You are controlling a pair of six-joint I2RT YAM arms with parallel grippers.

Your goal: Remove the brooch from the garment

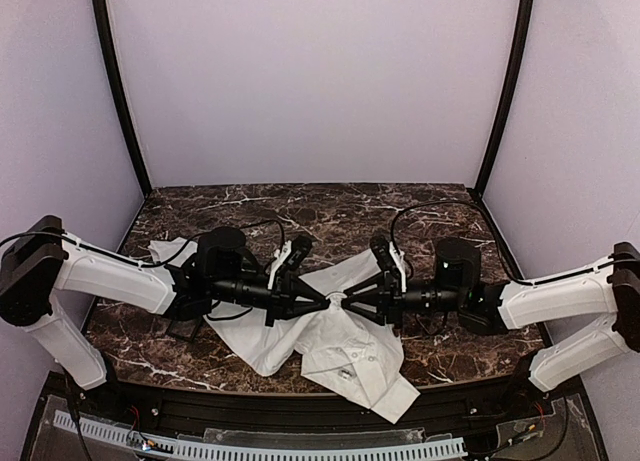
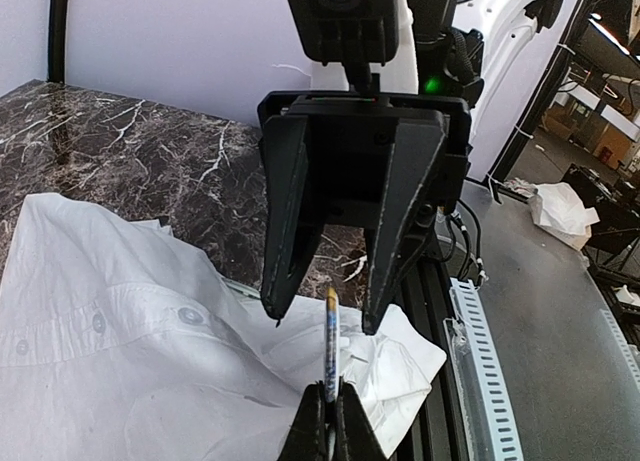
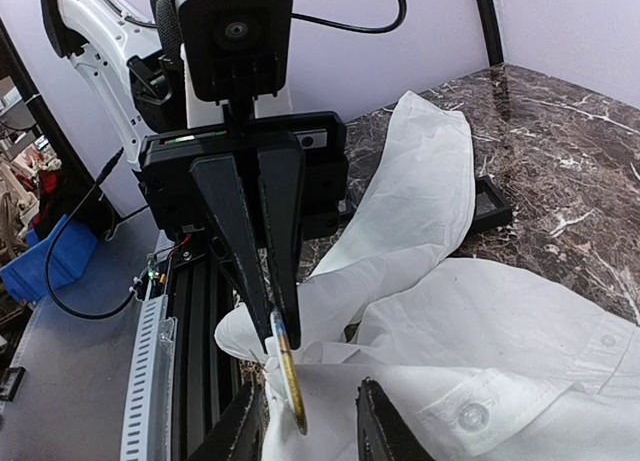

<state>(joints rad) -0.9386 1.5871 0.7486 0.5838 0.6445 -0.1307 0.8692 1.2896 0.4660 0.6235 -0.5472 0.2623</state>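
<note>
The white shirt [image 1: 340, 351] lies crumpled at the table's front middle. The brooch [image 2: 330, 336] is a thin round disc seen edge-on, pale with a gold rim. My left gripper [image 2: 330, 401] is shut on its lower edge. In the right wrist view the brooch [image 3: 289, 373] hangs from the left gripper's closed fingers [image 3: 270, 281], with shirt fabric [image 3: 500, 331] bunched against its back. My right gripper [image 3: 308, 406] is open, its fingers on either side of the brooch without touching it. From above, both grippers meet tip to tip over the shirt [image 1: 337, 301].
A small black square tray [image 3: 490, 206] sits on the marble beside the shirt's sleeve, and it also shows in the top view [image 1: 185, 329] under the left arm. The shirt hangs over the table's front edge, and a slotted rail [image 2: 480, 371] lies just beyond the shirt.
</note>
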